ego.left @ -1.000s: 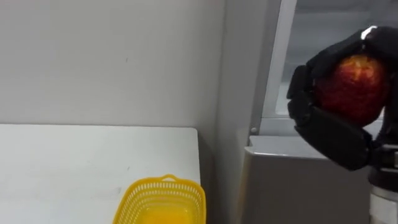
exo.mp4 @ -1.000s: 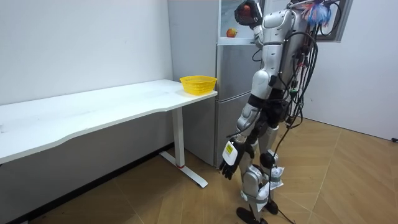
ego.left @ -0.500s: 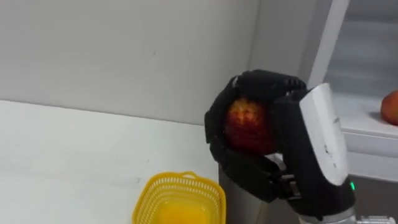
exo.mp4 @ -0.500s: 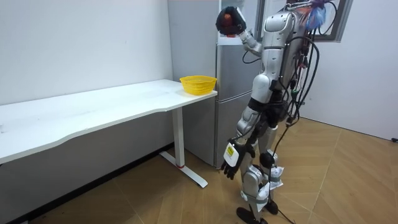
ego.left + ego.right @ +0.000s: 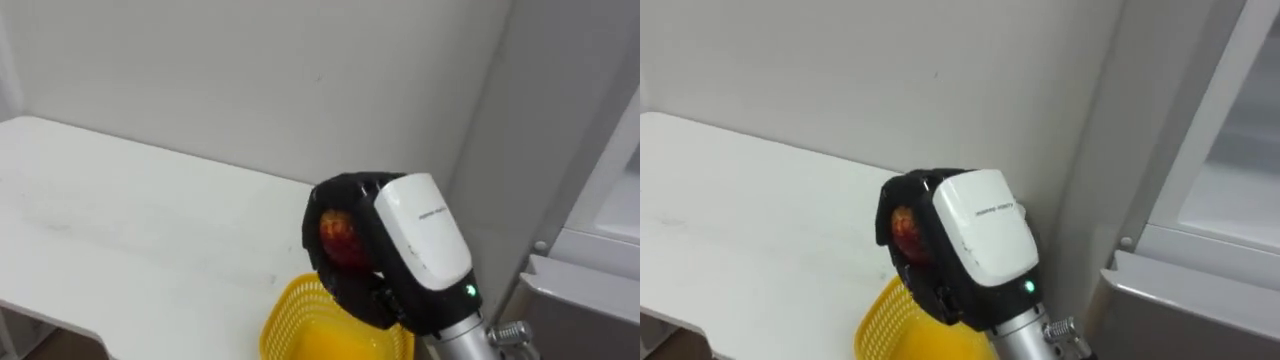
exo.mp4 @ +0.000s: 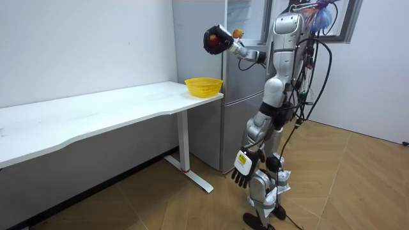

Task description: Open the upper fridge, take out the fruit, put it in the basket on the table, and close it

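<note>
Above basket (image 5: 298,322), right hand (image 5: 418,238) around apple (image 5: 339,238).

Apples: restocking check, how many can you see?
2. One apple is in the right hand above the yellow basket; a second apple sits in the upper fridge. Others may be hidden.

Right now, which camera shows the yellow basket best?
The room view: the basket sits whole on the table, at its end. In both eye views it is cut off at the bottom edge, partly behind the right hand.

Red-yellow apple (image 5: 340,237), clasped in right robot hand (image 5: 405,250), up in air approx. over yellow basket (image 5: 295,328).
</note>
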You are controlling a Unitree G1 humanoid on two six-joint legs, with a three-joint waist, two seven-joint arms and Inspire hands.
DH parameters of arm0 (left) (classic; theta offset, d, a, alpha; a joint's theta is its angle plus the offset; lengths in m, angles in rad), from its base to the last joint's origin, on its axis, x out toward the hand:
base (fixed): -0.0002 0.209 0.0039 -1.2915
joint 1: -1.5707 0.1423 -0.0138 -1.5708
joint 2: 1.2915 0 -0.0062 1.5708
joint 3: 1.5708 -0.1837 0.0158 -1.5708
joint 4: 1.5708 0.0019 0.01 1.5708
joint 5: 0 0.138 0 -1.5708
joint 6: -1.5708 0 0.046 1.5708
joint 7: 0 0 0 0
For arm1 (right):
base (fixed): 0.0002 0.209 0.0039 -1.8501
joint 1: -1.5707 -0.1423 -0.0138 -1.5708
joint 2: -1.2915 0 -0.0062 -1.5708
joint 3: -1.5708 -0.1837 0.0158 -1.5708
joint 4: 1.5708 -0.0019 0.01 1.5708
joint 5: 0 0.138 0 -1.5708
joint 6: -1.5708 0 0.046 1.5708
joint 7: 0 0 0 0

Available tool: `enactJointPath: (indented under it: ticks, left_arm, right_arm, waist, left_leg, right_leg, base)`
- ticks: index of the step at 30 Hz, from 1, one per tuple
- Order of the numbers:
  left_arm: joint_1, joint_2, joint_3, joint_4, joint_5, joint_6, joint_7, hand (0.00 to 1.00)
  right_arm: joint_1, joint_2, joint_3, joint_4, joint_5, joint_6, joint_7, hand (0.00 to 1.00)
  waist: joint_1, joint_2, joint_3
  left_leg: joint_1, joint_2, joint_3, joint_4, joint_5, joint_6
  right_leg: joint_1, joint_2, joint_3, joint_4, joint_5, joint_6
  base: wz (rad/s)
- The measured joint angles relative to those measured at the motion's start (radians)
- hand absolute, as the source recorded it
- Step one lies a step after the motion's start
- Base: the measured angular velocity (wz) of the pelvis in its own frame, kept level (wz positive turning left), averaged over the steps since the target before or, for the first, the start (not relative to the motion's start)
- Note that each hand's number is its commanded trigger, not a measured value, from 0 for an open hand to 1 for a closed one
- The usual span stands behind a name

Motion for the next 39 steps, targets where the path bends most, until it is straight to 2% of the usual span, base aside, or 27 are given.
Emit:
enactJointPath:
  ticks: [3,6,11,21,24,35,36,37,38,39]
  left_arm:
    - [-0.008,0.002,0.0,-0.001,-0.001,0.0,0.0,0.0]
    - [-0.008,0.009,0.0,-0.001,-0.001,0.002,-0.001,0.0]
    - [-0.004,0.012,0.0,-0.003,0.0,0.01,-0.008,0.0]
    - [0.007,0.018,0.001,-0.036,0.001,0.011,-0.006,0.0]
    - [0.01,0.018,0.002,-0.039,0.001,0.028,-0.007,0.0]
    - [0.009,0.018,0.009,-0.045,0.0,0.03,-0.008,0.0]
    - [0.01,0.018,0.009,-0.045,0.0,0.03,-0.008,0.0]
    - [0.01,0.018,0.009,-0.045,0.0,0.03,-0.008,0.0]
    - [0.01,0.018,0.009,-0.045,0.0,0.03,-0.008,0.0]
    - [0.01,0.018,0.009,-0.045,0.0,0.03,-0.009,0.0]
  right_arm:
    - [-0.012,-0.011,0.004,0.078,-0.042,0.029,0.003,1.0]
    - [-0.015,-0.01,0.004,0.113,-0.053,0.043,0.012,1.0]
    - [-0.024,-0.01,0.008,0.14,-0.046,0.069,0.022,1.0]
    - [-0.047,-0.01,0.042,0.339,0.007,0.083,0.045,1.0]
    - [-0.048,-0.01,0.042,0.346,0.007,0.096,0.045,1.0]
    - [-0.048,-0.01,0.042,0.374,0.008,0.1,0.048,1.0]
    - [-0.048,-0.01,0.042,0.379,0.008,0.1,0.048,0.81]
    - [-0.048,-0.01,0.042,0.382,0.008,0.1,0.048,0.08]
    - [-0.048,-0.01,0.042,0.391,0.008,0.1,0.048,0.0]
    - [-0.048,-0.01,0.042,0.402,0.008,0.1,0.048,0.0]
  waist:
    - [0.016,-0.002,0.0009]
    - [0.02,-0.009,0.006]
    - [0.026,-0.01,0.0075]
    - [0.069,-0.01,0.0077]
    - [0.07,-0.009,0.0078]
    - [0.071,-0.007,0.009]
    - [0.072,-0.007,0.0089]
    - [0.072,-0.007,0.0089]
    - [0.072,-0.007,0.0088]
    - [0.072,-0.007,0.0088]
  left_leg:
    - [-0.003,-0.002,-0.002,0.007,0.0,0.0]
    - [-0.011,-0.006,-0.011,0.019,0.001,0.001]
    - [-0.017,-0.009,-0.012,0.018,0.002,0.004]
    - [-0.024,-0.009,-0.009,0.018,0.004,0.004]
    - [-0.032,-0.009,-0.01,0.02,0.005,0.004]
    - [-0.038,-0.009,-0.011,0.019,0.006,0.005]
    - [-0.037,-0.01,-0.012,0.021,0.006,0.005]
    - [-0.037,-0.01,-0.012,0.022,0.006,0.005]
    - [-0.038,-0.01,-0.012,0.022,0.006,0.005]
    - [-0.038,-0.01,-0.013,0.022,0.006,0.005]
  right_leg:
    - [0.0,-0.003,-0.004,0.0,-0.001,0.001]
    - [-0.004,-0.007,-0.023,0.0,-0.002,0.003]
    - [-0.007,-0.01,-0.029,0.001,-0.002,0.003]
    - [-0.008,-0.012,-0.036,0.003,-0.002,0.004]
    - [-0.014,-0.012,-0.04,0.003,-0.002,0.004]
    - [-0.022,-0.013,-0.048,0.003,-0.002,0.004]
    - [-0.022,-0.013,-0.048,0.003,-0.002,0.004]
    - [-0.022,-0.013,-0.048,0.003,-0.002,0.004]
    - [-0.022,-0.013,-0.048,0.003,-0.002,0.004]
    - [-0.022,-0.013,-0.048,0.003,-0.002,0.004]
  base:
    - [0.01]
    - [0.09]
    - [0.01]
    - [-0.01]
    - [0.0]
    - [0.0]
    - [0.0]
    - [0.0]
    - [0.0]
    - [0.0]
